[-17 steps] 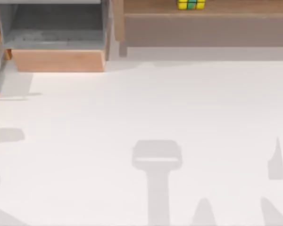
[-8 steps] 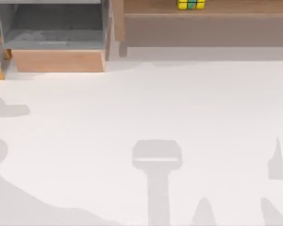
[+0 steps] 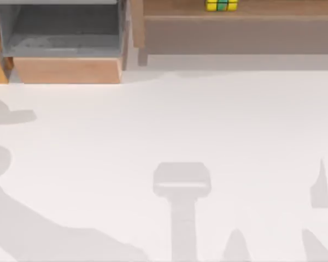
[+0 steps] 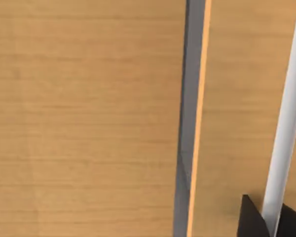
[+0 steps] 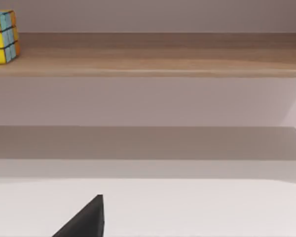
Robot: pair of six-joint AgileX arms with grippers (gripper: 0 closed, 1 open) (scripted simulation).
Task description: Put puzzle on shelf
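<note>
- The bench [image 3: 208, 120] is a plain white surface, bare across its middle, with grey shadows of the arms lying along its near edge and left side.
- At the far right of the bench runs the shelf [image 3: 240, 33], a long brown wooden ledge with a darker brown-grey front face; in the right wrist view its top board [image 5: 163, 57] stands above a shaded gap over the bench.
- The puzzle [image 3: 221, 5] sits on top of the shelf, near the far edge of the top view, yellow squares with a green one between; in the right wrist view it [image 5: 2, 37] rests upright on the board, yellow and blue faces showing.
- At the far left stands a grey-walled cubby [image 3: 63, 30] with a light-wood front board [image 3: 65, 70], just beside the shelf's left end.
- The left wrist camera faces light-wood panels [image 4: 84, 118] close up, with a grey gap between them and a dark fingertip [image 4: 251, 219] at the corner.
- The right wrist view shows one dark fingertip [image 5: 86, 219] over the bench, well apart from the puzzle.
- Whether either arm's jaws are apart or together, I cannot tell.
</note>
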